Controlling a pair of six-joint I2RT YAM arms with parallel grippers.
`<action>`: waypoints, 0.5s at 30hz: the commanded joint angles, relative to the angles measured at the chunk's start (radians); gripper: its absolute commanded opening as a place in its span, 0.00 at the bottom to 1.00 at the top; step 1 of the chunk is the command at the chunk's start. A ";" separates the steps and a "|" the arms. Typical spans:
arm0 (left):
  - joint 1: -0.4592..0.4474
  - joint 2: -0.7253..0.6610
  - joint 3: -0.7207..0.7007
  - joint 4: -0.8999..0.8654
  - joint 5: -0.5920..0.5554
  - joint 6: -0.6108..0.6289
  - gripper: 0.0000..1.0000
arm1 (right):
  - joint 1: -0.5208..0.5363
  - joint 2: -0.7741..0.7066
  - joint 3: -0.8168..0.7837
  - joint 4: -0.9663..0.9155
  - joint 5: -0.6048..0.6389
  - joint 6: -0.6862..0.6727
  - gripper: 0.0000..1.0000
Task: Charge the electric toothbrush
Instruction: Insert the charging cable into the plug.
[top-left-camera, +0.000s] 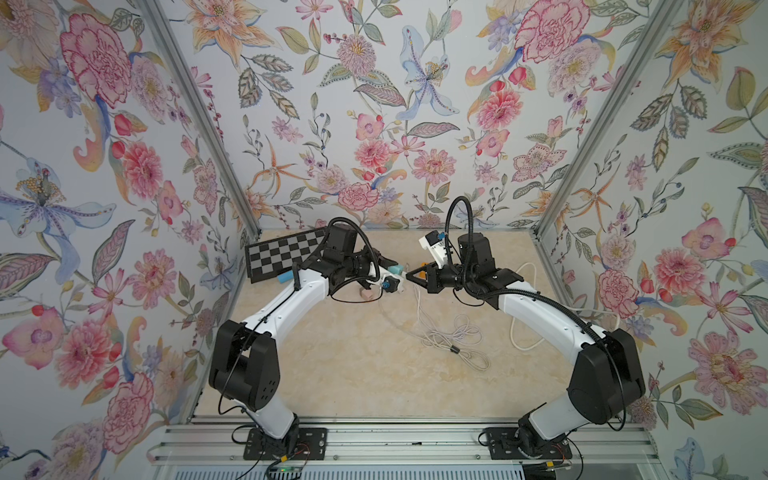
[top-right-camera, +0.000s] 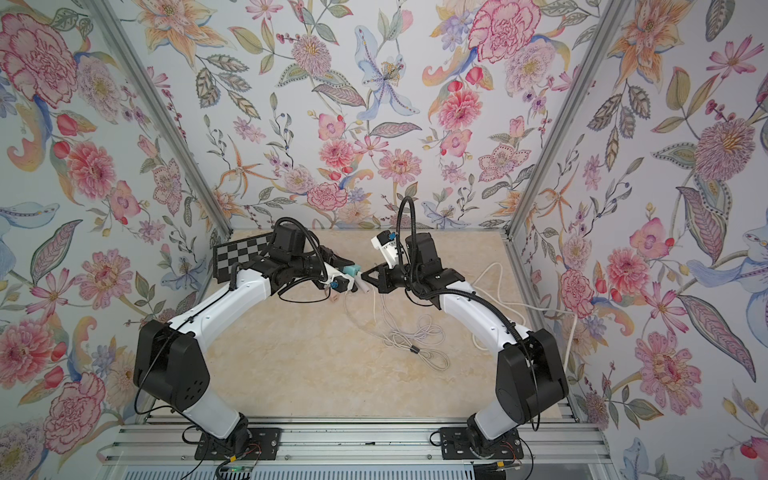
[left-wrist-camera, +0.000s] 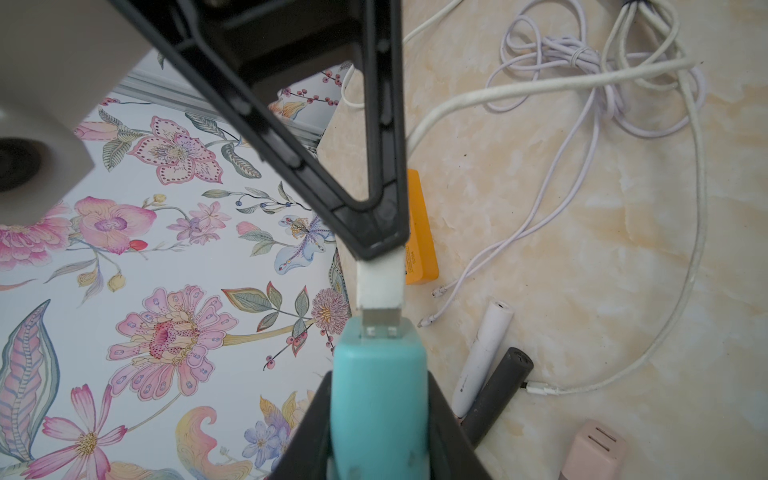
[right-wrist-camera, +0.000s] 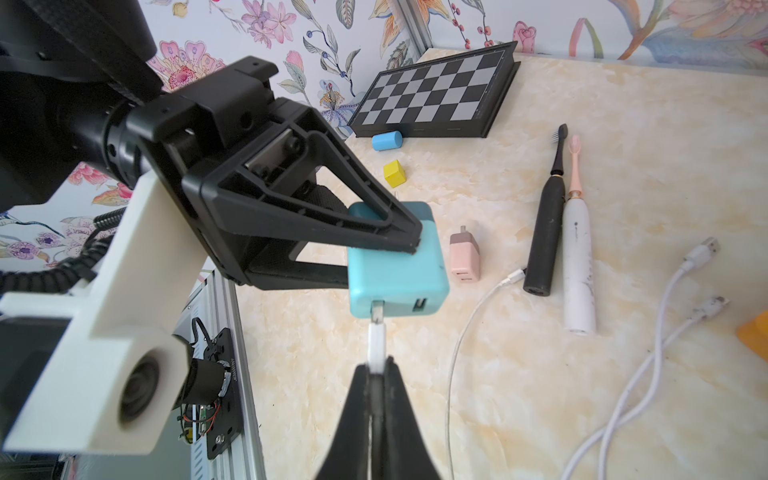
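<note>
My left gripper (right-wrist-camera: 386, 266) is shut on a teal charger block (right-wrist-camera: 399, 270), held above the table. My right gripper (right-wrist-camera: 377, 365) is shut on a white USB plug (right-wrist-camera: 377, 340), whose metal tip sits partway in one port of the block (left-wrist-camera: 378, 395). In both top views the two grippers (top-left-camera: 397, 270) (top-right-camera: 365, 275) meet tip to tip at mid-table. Two electric toothbrushes lie side by side on the table, one black (right-wrist-camera: 544, 232) and one white with a pink head (right-wrist-camera: 577, 257). A thin white cable end (right-wrist-camera: 515, 274) lies against the black one's base.
A folded chessboard (right-wrist-camera: 432, 95) stands at the far left corner, with a blue cylinder (right-wrist-camera: 386, 140) and a yellow cube (right-wrist-camera: 393, 173) near it. A pink adapter (right-wrist-camera: 465, 253) lies off to one side of the block. Loose white cables (top-left-camera: 453, 336) and an orange block (left-wrist-camera: 419, 224) lie nearby.
</note>
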 joint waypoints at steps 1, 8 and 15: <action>-0.047 -0.006 0.004 0.019 0.086 0.008 0.13 | 0.007 -0.016 0.024 0.086 -0.042 0.000 0.00; -0.103 -0.024 0.020 0.021 0.186 -0.011 0.08 | 0.007 -0.008 0.025 0.088 -0.103 -0.077 0.00; -0.179 -0.027 0.030 0.014 0.173 0.004 0.04 | 0.019 -0.002 0.053 0.092 -0.104 -0.085 0.00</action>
